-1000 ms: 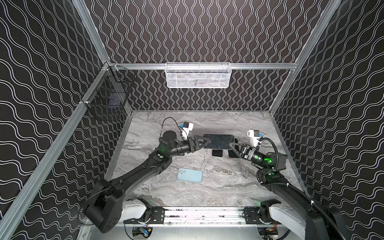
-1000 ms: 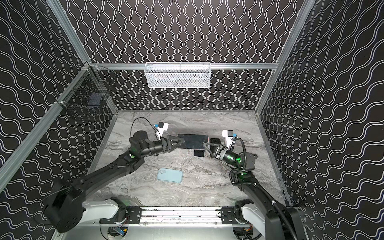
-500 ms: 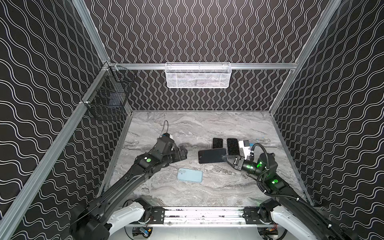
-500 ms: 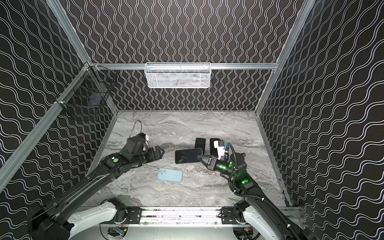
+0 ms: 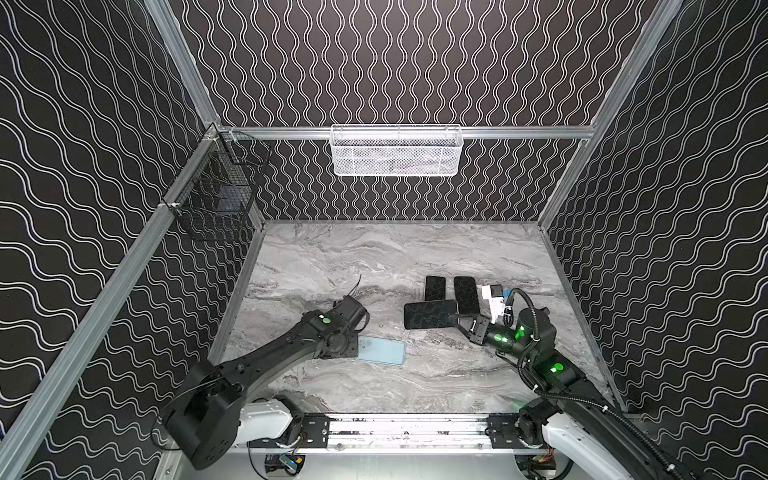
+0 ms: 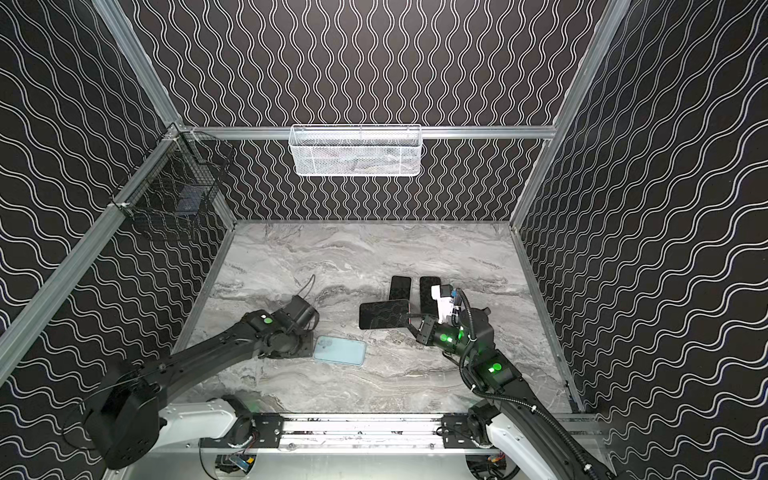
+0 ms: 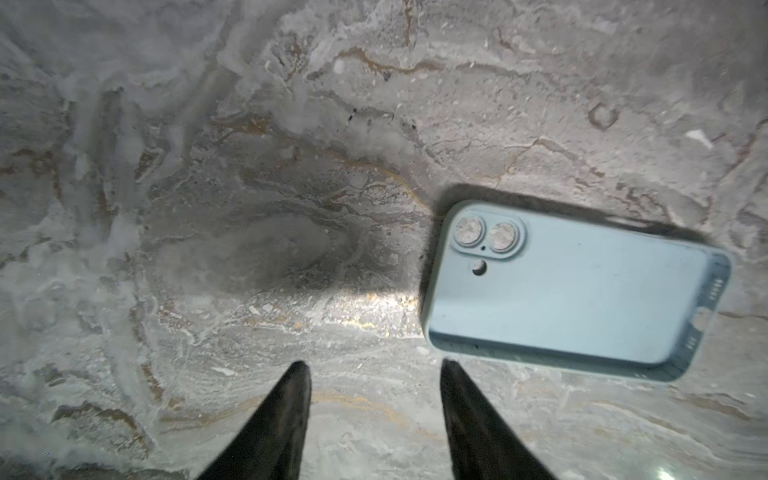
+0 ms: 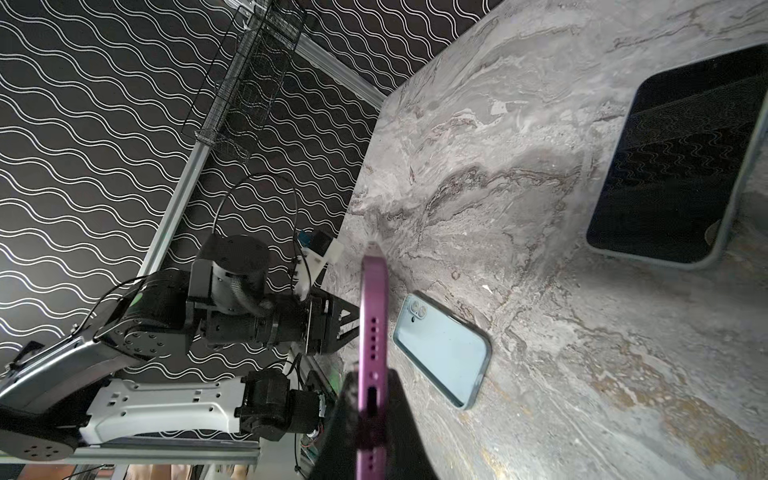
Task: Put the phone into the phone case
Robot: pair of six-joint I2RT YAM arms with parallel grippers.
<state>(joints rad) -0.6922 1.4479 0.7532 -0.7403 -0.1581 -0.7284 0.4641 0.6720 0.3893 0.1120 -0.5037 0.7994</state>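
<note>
The left arm [image 5: 282, 353] has released the phone [image 5: 430, 320] and dropped just left of the case [image 5: 384, 351], jaws part-spread, empty. The right jaws alone pinch the phone's end, above the tabletop [image 5: 332, 266], far-right of the case. Seating likely follows.

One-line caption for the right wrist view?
Right gripper shut on the purple phone, held edge-on over the marble table, with the light-blue phone case lying flat beyond it.
</note>
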